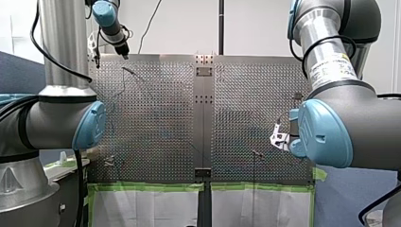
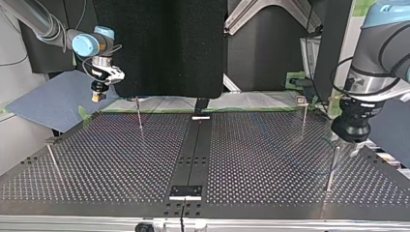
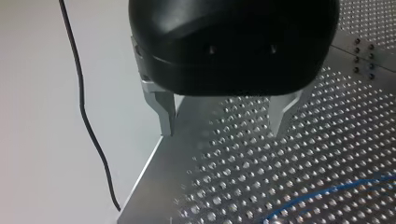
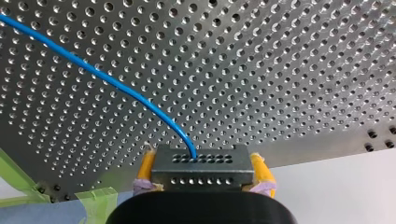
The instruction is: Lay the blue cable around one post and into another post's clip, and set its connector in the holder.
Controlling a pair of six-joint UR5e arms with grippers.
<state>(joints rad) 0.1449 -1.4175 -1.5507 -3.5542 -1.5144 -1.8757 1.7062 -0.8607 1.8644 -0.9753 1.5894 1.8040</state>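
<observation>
One connector [image 4: 201,170], a small grey block with rows of holes, sits clamped between the yellow pads [image 4: 145,168] of my right gripper [image 4: 202,161], held by its two short sides. The blue cable [image 4: 116,86] leaves its upper face and curves away low over the perforated table [image 4: 289,70], bending round the post near my left gripper.

Further out, the top view shows thin posts [image 2: 139,116] standing upright. The far one at that view's right carries a small square head [image 2: 301,100]. I cannot tell whether it is the clip or the holder.

Diagonally across the table, my left gripper [image 3: 222,129] hangs over a table corner. Its metal fingers [image 3: 166,119] are spread apart with nothing between them.

The slack looks like the main risk. The cable is thin and springy, so it may ride up over a post's top or spring out of the clip, since no second gripper is steadying it. A pull along the cable could also twist the connector between the pads, because they grip it only at its two ends. It would then reach the holder crooked.

By my count there are one cable, one connector, four posts (two in each half of the table) and two grippers.
</observation>
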